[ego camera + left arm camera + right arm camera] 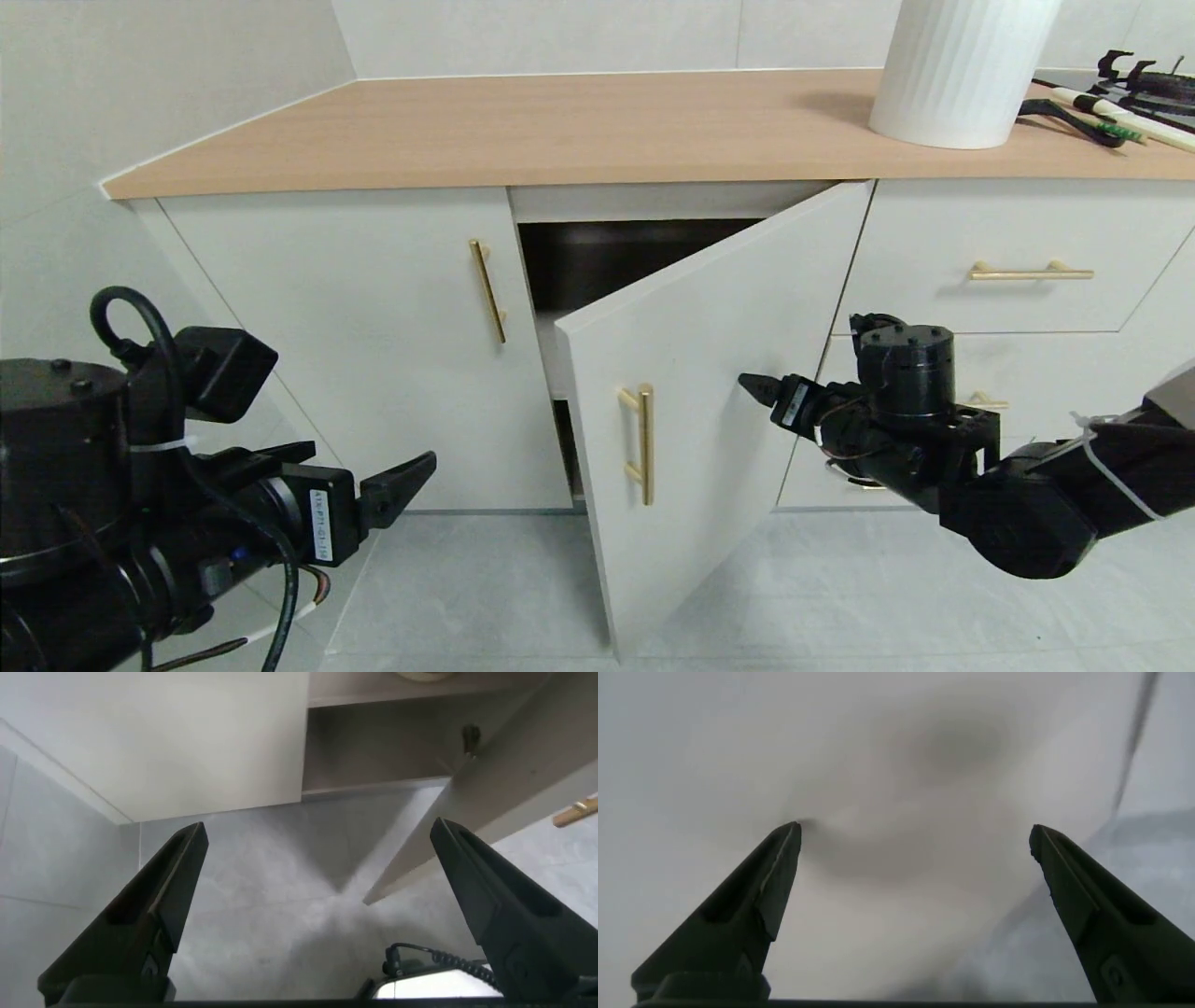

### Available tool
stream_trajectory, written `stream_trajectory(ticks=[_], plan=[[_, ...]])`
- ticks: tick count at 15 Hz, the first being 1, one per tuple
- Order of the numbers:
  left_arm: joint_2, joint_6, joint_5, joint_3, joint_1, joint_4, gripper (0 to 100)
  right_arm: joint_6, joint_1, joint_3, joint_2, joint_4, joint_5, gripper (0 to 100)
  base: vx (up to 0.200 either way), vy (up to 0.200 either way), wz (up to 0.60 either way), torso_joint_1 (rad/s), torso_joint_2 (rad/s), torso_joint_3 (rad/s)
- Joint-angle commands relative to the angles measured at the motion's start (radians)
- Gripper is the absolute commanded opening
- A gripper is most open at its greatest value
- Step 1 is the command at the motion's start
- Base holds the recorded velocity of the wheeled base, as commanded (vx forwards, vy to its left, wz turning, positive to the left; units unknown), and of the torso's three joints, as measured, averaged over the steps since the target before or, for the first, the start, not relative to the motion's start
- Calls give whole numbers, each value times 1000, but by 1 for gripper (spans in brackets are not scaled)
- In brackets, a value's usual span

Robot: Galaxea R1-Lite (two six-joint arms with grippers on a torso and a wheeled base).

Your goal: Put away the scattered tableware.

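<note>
countertop (560, 121): wood-tone, runs along the tiled wall (140, 75) into the corner
ribbed vessel (962, 70): white, upright on the countertop, toward its right end
left door (373, 345): shut, with a vertical gold bar handle (488, 290) near its right edge
middle door (728, 373): swung open, hinged on the right, gold pull (642, 443) near the free edge
cabinet interior (616, 257): dark behind the open door; pale shelf (374, 756) inside
drawer (1027, 224): right of the open door, shut, with a horizontal gold grip (1030, 273)
floor (485, 588): grey tile

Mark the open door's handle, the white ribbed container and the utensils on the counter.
open door's handle (644, 444), head view, middle of the bar.
white ribbed container (962, 70), head view, side wall.
utensils (1153, 128), head view, pale handle.
</note>
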Motion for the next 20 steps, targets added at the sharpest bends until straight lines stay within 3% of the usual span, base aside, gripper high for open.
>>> stream_trajectory(ticks=[1, 9, 20], plan=[[1, 0, 1, 0, 0, 0, 100, 2, 4, -19, 60, -18, -13, 100, 0, 0, 0, 0, 0, 0], [3, 0, 1, 0, 0, 1, 100, 40, -32, -160, 175, -61, -159, 100, 0, 0, 0, 0, 0, 0], [11, 0, 1, 0, 0, 1, 100, 58, -132, -357, 270, -50, -162, 100, 0, 0, 0, 0, 0, 0]])
